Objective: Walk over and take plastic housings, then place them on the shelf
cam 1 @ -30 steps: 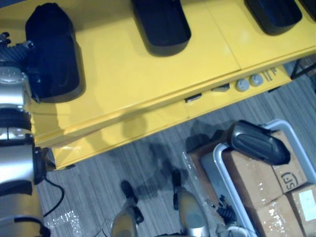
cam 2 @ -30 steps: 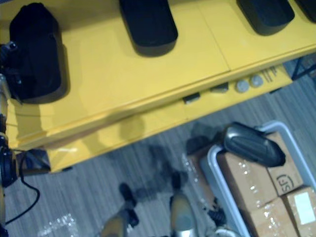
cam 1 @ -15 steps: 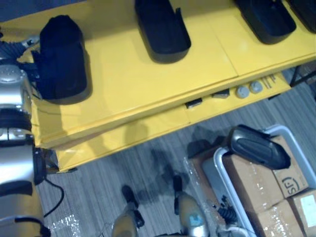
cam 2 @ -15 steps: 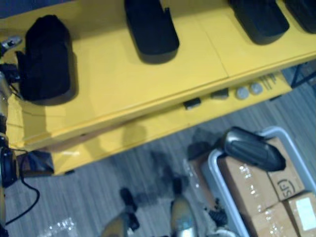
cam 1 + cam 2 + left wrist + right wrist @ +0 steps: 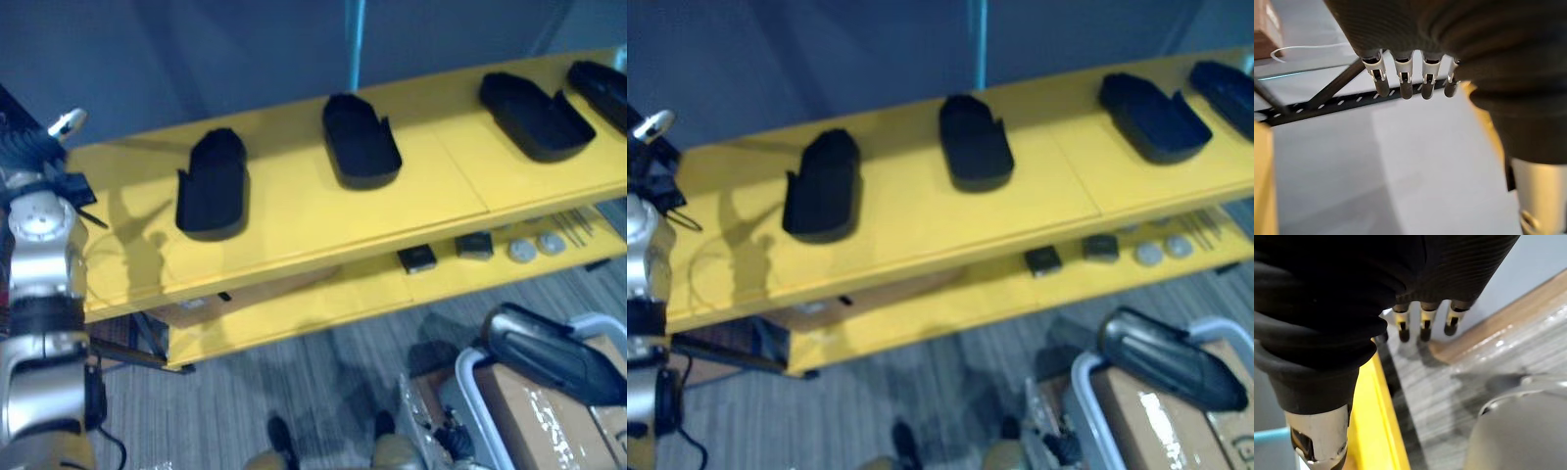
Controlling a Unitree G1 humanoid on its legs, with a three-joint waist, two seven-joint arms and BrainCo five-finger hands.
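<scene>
1. In the lower right of the head views, a grey housing [image 5: 549, 357] is lying on top of cardboard boxes [image 5: 534, 426] inside a white-rimmed cart [image 5: 464, 384].
2. The left arm [image 5: 39, 323] is standing upright along the left edge. The left hand [image 5: 1403, 83] is holding its fingers loosely straight, gripping nothing.
3. The right hand [image 5: 1424, 325] is hanging above the floor [image 5: 1420, 396] beside a yellow edge, fingers relaxed and empty.
4. Small parts [image 5: 476, 245] are sitting on the lower tier of the yellow shelf [image 5: 294, 230].
5. Black plastic housings are resting apart on the top tier: the leftmost housing [image 5: 213, 184], the middle housing [image 5: 361, 147], and the right housing [image 5: 529, 117] with the end housing [image 5: 600, 86] in the upper right.
</scene>
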